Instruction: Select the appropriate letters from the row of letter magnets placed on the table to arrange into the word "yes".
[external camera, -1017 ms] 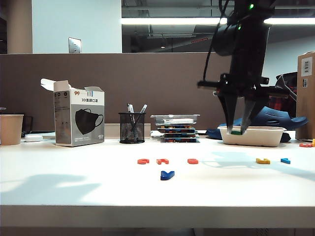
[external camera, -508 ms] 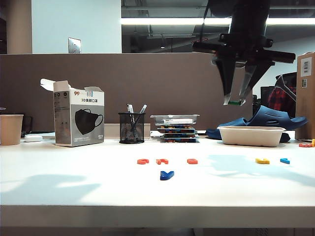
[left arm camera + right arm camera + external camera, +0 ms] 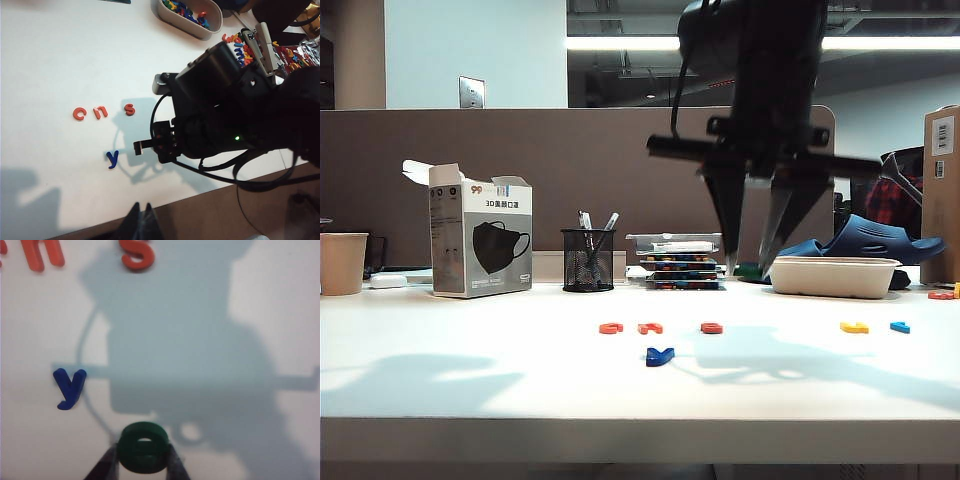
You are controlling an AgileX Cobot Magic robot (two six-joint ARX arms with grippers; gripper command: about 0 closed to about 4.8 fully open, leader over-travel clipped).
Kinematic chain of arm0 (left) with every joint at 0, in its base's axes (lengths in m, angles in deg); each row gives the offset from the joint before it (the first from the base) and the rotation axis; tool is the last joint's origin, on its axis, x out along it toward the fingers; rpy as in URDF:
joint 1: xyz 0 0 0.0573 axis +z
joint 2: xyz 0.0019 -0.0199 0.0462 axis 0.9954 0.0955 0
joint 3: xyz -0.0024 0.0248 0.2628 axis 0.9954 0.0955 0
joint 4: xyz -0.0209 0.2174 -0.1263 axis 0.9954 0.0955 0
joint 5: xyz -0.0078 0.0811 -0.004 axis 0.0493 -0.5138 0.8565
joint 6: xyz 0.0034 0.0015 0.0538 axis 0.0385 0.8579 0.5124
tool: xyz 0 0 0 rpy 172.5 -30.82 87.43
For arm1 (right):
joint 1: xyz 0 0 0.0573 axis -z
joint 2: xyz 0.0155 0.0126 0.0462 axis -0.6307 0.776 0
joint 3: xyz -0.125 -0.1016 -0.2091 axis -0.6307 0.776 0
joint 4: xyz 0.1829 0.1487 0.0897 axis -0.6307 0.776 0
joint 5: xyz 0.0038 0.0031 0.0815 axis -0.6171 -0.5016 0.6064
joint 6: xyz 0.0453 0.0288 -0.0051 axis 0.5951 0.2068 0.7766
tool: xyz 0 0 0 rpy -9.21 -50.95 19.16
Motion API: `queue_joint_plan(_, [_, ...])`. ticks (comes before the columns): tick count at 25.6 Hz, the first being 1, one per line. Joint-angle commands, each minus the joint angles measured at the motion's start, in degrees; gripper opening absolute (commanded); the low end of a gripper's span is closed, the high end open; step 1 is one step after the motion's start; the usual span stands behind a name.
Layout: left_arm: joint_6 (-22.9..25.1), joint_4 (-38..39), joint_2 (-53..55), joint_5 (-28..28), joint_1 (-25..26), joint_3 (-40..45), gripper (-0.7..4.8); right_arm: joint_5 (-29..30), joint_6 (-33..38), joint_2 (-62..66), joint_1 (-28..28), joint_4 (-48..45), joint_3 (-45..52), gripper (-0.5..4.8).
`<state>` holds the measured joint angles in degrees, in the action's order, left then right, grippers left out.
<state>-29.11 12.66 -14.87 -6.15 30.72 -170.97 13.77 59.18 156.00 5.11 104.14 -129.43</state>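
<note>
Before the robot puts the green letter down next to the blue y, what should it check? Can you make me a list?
1. Green e pinched in the right gripper: ok.
2. E still above the table, not down: ok.
3. Blue y lying alone in front of the row: ok.
4. Bare spot beside the y: ok.
5. Orange-red s waiting in the row: ok.
6. Left gripper out of the way: ok; open or shut: shut.
</note>
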Motion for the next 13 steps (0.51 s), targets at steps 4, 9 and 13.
queue_joint_plan(4, [0.2,-0.5,-0.1,-0.2,0.0,-0.2,-0.05,-0.2,3.6,-0.2,-2.3,-8.3,4.5,1.04])
queue_joint_plan(9, [0.2,-0.5,-0.2,-0.2,0.0,-0.2,-0.05,-0.4,3.7,-0.1,-2.4,-11.9,8.1,1.04])
queue_joint_plan(13, [0.2,-0.5,-0.1,-0.2,0.0,-0.2,-0.05,-0.3,3.7,0.2,-2.4,-15.6,10.8,1.04])
